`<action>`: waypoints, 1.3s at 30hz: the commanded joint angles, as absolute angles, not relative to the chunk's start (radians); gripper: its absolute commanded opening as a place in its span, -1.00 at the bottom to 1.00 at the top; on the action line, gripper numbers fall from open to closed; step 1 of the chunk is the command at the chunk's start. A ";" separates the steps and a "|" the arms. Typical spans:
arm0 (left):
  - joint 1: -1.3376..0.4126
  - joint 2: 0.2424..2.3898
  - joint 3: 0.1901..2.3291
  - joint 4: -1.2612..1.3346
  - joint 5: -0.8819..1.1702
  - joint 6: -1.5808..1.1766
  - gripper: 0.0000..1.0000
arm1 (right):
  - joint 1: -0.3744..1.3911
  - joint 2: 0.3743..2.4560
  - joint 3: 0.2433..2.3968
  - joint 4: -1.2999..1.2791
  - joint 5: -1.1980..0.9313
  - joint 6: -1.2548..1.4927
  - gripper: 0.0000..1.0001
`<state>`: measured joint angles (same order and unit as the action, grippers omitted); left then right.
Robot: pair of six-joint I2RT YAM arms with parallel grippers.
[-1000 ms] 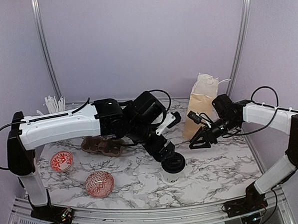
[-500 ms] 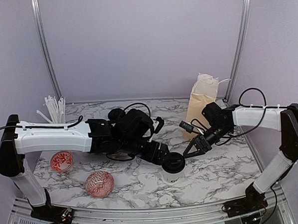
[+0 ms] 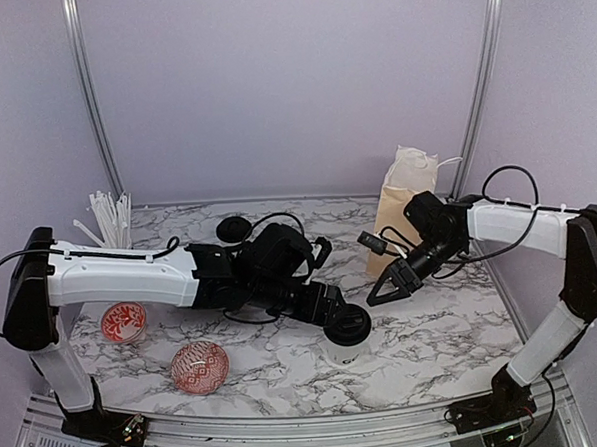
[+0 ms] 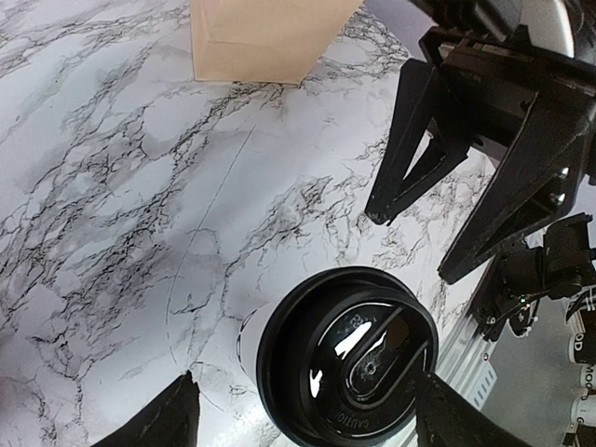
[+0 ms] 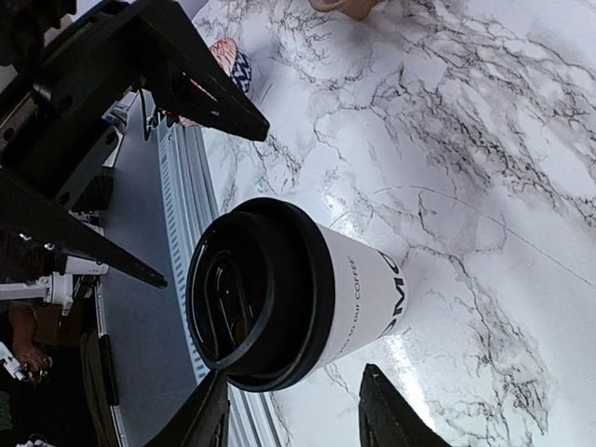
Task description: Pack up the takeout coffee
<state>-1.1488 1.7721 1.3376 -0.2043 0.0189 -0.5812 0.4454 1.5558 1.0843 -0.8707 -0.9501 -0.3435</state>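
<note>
One takeout coffee cup (image 3: 346, 335), white with a black lid, stands upright near the front middle of the marble table (image 3: 435, 337). My left gripper (image 3: 331, 314) reaches in low from the left. In the left wrist view it (image 4: 312, 424) is open, its fingers either side of the lid (image 4: 349, 358) with gaps. My right gripper (image 3: 379, 295) hangs open just right of the cup. In the right wrist view the cup (image 5: 279, 303) sits just beyond the fingertips of that gripper (image 5: 298, 414), not between them. A loose black lid (image 3: 234, 228) lies at the back. The carrier is hidden behind my left arm.
A tall tan paper bag (image 3: 406, 206) stands at the back right, behind the right gripper. Two red-and-white patterned bowls (image 3: 123, 321) (image 3: 199, 366) sit at the front left. White stirrers (image 3: 108, 215) stand at the back left.
My left arm has dropped low and brought its narrowing gripper down around the cup's lid, covering the carrier. The right gripper has swung left toward the cup.
</note>
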 commanded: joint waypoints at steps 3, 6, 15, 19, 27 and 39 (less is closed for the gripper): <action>-1.141 1.812 1.322 -0.172 0.049 -0.594 0.55 | 0.451 1.597 1.168 -0.953 -0.918 -0.304 -0.13; -1.141 1.820 1.314 -0.162 0.058 -0.594 0.53 | 0.450 1.610 1.196 -0.977 -0.895 -0.290 -0.17; -1.140 1.863 1.307 -0.152 0.072 -0.599 0.45 | 0.441 1.615 1.208 -0.986 -0.911 -0.280 -0.20; -1.135 1.870 1.283 -0.150 0.074 -0.610 0.42 | 0.437 1.635 1.182 -0.973 -0.971 -0.269 -0.26; -1.124 1.888 1.255 -0.150 0.085 -0.624 0.36 | 0.433 1.635 1.117 -0.946 -1.045 -0.255 -0.33; -1.115 1.892 1.227 -0.151 0.092 -0.636 0.29 | 0.433 1.642 1.103 -0.918 -0.969 -0.208 -0.35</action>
